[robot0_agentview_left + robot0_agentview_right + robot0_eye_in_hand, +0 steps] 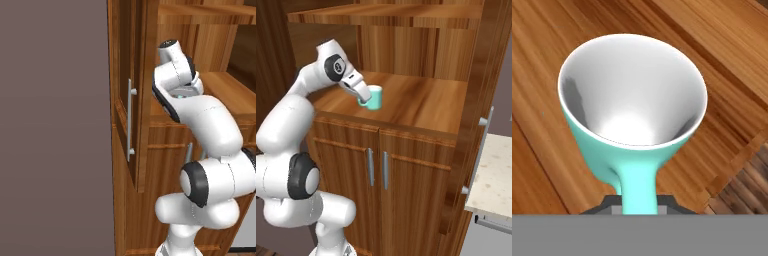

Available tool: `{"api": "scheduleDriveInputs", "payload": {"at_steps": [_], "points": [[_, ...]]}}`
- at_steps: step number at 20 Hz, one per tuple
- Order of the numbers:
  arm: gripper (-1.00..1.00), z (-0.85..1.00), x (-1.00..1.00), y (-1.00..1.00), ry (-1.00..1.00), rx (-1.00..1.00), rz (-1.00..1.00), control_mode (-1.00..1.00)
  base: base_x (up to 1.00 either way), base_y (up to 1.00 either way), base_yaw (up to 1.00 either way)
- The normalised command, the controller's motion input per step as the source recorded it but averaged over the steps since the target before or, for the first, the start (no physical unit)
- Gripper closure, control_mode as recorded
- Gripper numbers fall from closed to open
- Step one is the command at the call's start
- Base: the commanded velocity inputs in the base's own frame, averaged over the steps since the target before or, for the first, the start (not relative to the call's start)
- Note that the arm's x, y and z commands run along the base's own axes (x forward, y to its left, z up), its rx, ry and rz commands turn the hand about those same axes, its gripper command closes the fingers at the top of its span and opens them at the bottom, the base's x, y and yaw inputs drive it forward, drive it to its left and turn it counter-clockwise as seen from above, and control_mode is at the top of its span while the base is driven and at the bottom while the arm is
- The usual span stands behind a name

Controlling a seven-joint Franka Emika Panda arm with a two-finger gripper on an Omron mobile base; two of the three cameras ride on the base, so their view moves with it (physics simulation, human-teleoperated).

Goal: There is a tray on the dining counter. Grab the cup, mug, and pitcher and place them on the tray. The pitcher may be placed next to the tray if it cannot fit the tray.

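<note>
Wooden cabinet niche, brown table top (421,102). Mug (375,97) stands upright there, near left edge. Pincer (362,93) clamped narrow on mug handle. Step: mug grasp. Next probably: lift straight, carry toward tray.

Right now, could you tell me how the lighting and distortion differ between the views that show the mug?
Hand view: the mug looms close, its mouth flaring wide, a bright glare inside its white bottom. Right base view: the mug looks small and evenly lit beside the gripper, on the wooden shelf.
</note>
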Motion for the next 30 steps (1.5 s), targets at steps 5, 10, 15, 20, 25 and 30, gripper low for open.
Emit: {"api": "scheduleDriveInputs", "payload": {"at_steps": [5, 10, 15, 20, 25, 30], "points": [[1.00, 0.03, -1.00, -0.11, -0.01, 0.00, 0.03, -1.00, 0.00, 0.00, 0.00], [1.00, 0.22, -1.00, 0.00, 0.00, 0.00, 0.06, -1.00, 0.00, 0.00, 0.00], [1.00, 0.12, -0.99, 0.05, 0.00, 0.00, 0.05, -1.00, 0.00, 0.00, 0.00], [1.00, 0.24, -0.61, 0.11, 0.03, 0.00, 0.06, -1.00, 0.00, 0.00, 0.00], [1.00, 0.11, -0.31, 0.08, 0.02, 0.00, 0.04, -1.00, 0.00, 0.00, 0.00], [1.00, 0.00, 0.00, 0.00, 0.00, 0.00, 0.00, 1.00, -0.90, 0.04, 0.00]]}}
